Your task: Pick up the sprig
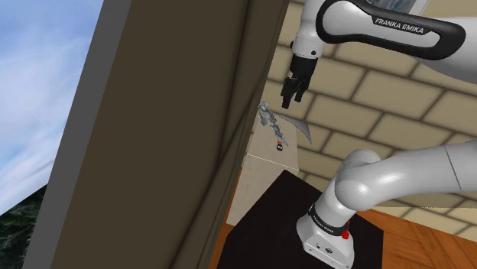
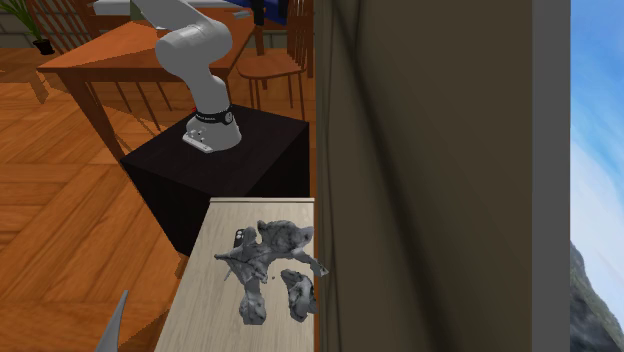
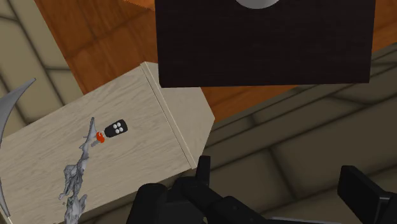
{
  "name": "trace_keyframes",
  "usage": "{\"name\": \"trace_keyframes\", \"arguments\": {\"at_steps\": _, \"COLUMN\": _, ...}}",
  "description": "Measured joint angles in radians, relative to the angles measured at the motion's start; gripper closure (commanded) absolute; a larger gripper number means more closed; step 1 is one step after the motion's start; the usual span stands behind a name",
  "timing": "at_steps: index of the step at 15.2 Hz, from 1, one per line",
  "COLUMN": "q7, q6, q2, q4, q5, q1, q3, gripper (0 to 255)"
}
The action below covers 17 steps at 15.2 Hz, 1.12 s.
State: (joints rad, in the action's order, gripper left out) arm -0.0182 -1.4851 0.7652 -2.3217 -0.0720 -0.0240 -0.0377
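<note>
The grey sprig [image 3: 76,181] lies on the pale worktop [image 3: 149,137], its tip by a key fob [image 3: 116,128]; it looks light, thin and brittle, so pinch its fuller middle gently. The end effector [image 3: 283,188] hangs above, off to one side, fingers apart and empty

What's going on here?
White Franka arm is going for the grey leafy sprig lying on the pale wooden tabletop, beside a small black key fob with an orange tag. Its jaws are open and empty, hanging in the air apart from the sprig. Nothing grasped yet.
</note>
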Motion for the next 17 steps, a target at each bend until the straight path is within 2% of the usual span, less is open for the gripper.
{"name": "trace_keyframes", "arguments": {"at_steps": 2, "q7": 0.001, "q6": -0.013, "q2": -0.006, "q4": -0.006, "q5": -0.007, "q1": -0.003, "q3": -0.002, "gripper": 0}}
{"name": "trace_keyframes", "arguments": {"at_steps": 6, "q7": 0.010, "q6": -0.116, "q2": -0.053, "q4": -0.052, "q5": -0.064, "q1": -0.031, "q3": -0.027, "gripper": 0}}
{"name": "trace_keyframes", "arguments": {"at_steps": 14, "q7": 0.004, "q6": -0.372, "q2": -0.231, "q4": -0.099, "q5": -0.189, "q1": -0.097, "q3": -0.085, "gripper": 0}}
{"name": "trace_keyframes", "arguments": {"at_steps": 17, "q7": 0.001, "q6": -0.448, "q2": -0.306, "q4": -0.085, "q5": -0.235, "q1": -0.125, "q3": -0.109, "gripper": 0}}
